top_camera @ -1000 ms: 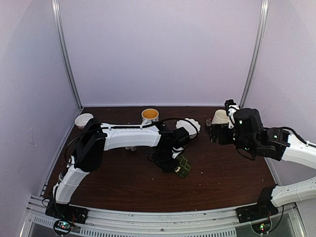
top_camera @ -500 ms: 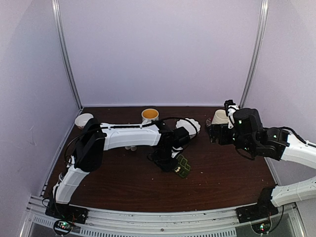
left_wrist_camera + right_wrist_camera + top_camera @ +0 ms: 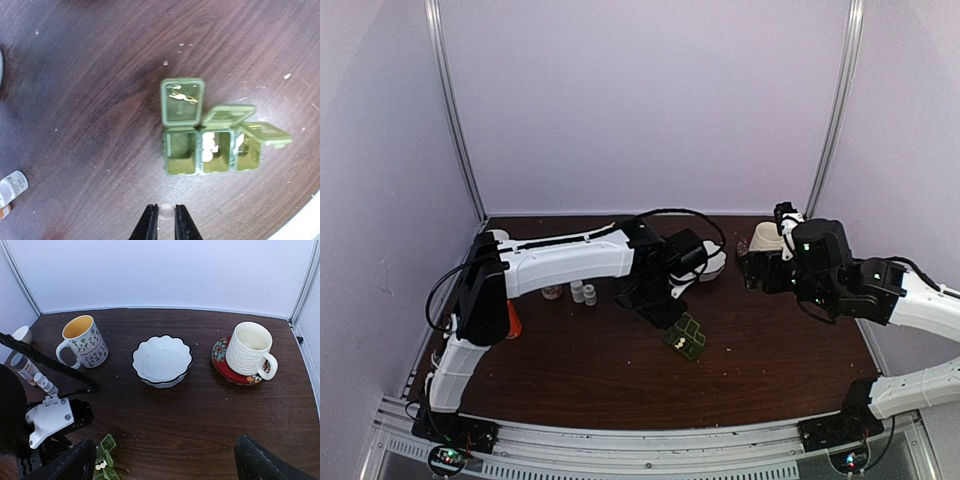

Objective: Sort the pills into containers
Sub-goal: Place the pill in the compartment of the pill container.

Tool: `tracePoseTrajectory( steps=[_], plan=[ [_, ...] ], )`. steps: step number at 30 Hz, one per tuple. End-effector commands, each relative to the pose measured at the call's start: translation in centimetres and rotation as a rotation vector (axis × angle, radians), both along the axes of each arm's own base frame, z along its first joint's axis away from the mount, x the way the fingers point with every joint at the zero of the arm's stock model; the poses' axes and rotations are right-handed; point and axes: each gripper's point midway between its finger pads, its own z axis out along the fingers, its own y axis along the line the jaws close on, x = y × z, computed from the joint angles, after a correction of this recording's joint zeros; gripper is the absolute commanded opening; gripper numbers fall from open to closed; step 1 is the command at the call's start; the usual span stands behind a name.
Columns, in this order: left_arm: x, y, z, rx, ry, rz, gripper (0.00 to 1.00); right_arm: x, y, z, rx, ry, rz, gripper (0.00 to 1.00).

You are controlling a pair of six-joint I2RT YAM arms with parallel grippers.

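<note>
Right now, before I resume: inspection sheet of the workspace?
Surface: dark wood table, white specks scattered.
Job's things: green pill box, three lids open, white pills in middle compartment; white pill between the left fingertips.
Clutter: floral mug, scalloped bowl, ribbed mug on red saucer, small bottles.
Grippers: left gripper shut on the white pill, just short of the box; right gripper open, empty.
Cables: black cable arching over left arm.
Surroundings: pale enclosure walls, metal posts.
</note>
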Motion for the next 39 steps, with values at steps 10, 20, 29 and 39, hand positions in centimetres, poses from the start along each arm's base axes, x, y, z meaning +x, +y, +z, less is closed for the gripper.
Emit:
tracePoseTrajectory(
  steps=[10, 20, 29, 39],
  plan=[
    [-1.5, -4.1, 1.6, -0.150, 0.044, -0.077, 0.13, 0.0, -1.7, 0.5, 0.009, -0.033, -0.054, 1.00],
    [-2.2, -5.1, -0.3, -0.155, 0.081, -0.098, 0.14, 0.0, -1.7, 0.4, 0.005, -0.030, -0.053, 1.00],
    [-2.4, -5.5, -1.7, -0.153, 0.098, -0.106, 0.14, 0.1, -1.9, 0.4, 0.005, -0.030, -0.057, 1.00],
    [-1.8, -5.2, -2.9, -0.122, 0.074, -0.097, 0.14, 0.0, -1.9, 0.2, 0.006, -0.026, -0.055, 1.00]
  ],
)
